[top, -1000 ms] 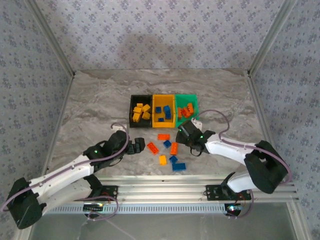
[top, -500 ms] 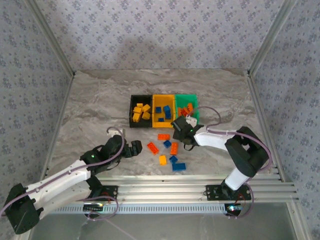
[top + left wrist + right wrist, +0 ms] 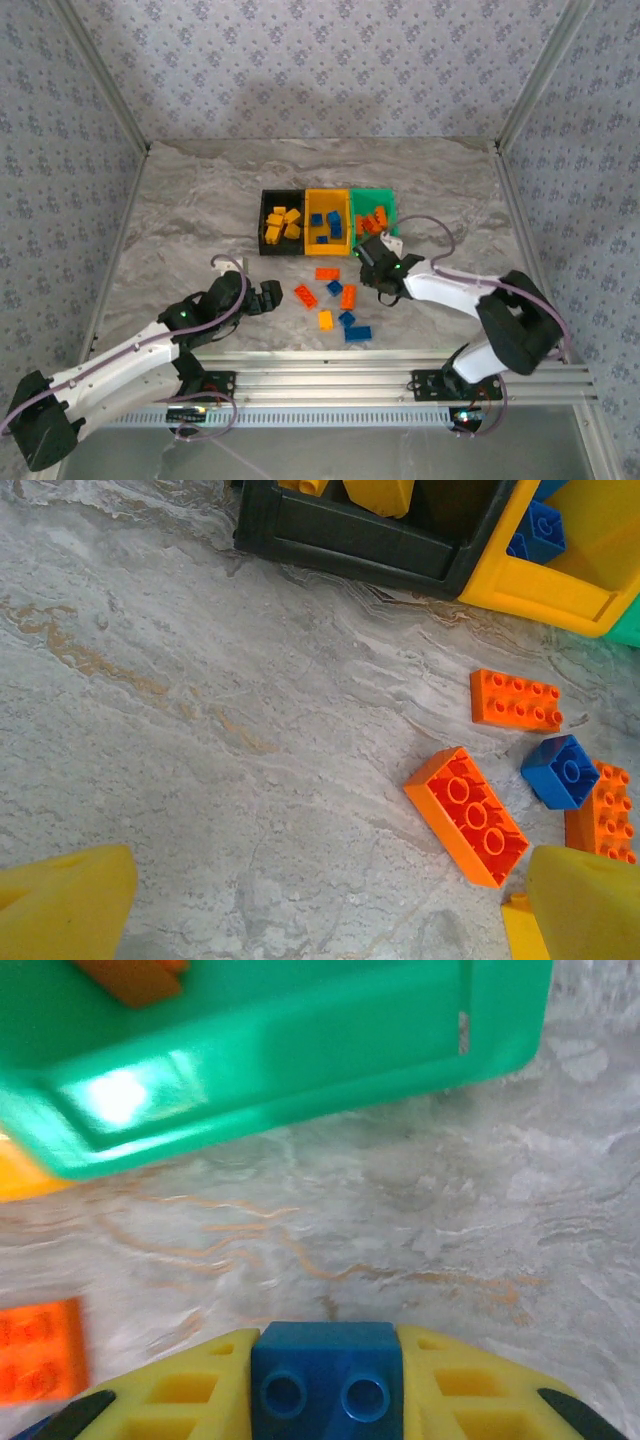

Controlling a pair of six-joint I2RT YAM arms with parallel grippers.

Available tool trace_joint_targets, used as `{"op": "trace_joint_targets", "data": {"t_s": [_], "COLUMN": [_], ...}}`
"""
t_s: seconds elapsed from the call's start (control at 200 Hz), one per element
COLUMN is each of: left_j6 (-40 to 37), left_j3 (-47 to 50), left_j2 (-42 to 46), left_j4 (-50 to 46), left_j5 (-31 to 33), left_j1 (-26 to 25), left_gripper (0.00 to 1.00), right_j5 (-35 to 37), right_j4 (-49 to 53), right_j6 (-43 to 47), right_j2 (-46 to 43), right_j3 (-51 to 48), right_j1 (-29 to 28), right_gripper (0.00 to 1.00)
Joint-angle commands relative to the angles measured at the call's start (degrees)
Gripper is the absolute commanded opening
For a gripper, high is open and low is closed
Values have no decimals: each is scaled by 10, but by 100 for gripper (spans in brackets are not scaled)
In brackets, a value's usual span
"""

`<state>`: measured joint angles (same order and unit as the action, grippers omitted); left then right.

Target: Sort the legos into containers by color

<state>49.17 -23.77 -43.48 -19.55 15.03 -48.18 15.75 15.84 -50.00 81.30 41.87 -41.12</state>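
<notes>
Right jaws: clamped on small blue studded plastic brick (image 3: 325, 1385)
Best move: carry left, release low inside yellow-orange plastic bin (image 3: 545, 585)
Left jaws: wide apart, empty

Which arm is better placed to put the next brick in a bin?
The right. Its claw grips a blue brick close to the yellow-orange bin, which holds other blue bricks. The left claw is open and empty, farther back from that bin.

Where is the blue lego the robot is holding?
The blue lego is pinched in the right tool, close to the green bin and its front wall, as the right wrist view shows.
</notes>
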Motion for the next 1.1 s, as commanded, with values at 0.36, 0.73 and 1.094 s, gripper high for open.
{"op": "trace_joint_targets", "data": {"t_s": [0.36, 0.73, 1.094], "left_j6": [-12, -17, -20], "left_j3": [-2, -16, -37], "left_j2": [-2, -31, -26], "left_j4": [-3, -16, -43], "left_j5": [8, 4, 12], "left_j1": [-2, -1, 0], "left_gripper": [100, 100, 100], "right_j5": [-64, -46, -60], "right_j4": [54, 110, 100], "right_j6": [167, 176, 169], "right_j2": [103, 310, 275], "right_j3": [255, 468, 465], "right_j1": [-3, 26, 24], "right_gripper": [33, 40, 71]}}
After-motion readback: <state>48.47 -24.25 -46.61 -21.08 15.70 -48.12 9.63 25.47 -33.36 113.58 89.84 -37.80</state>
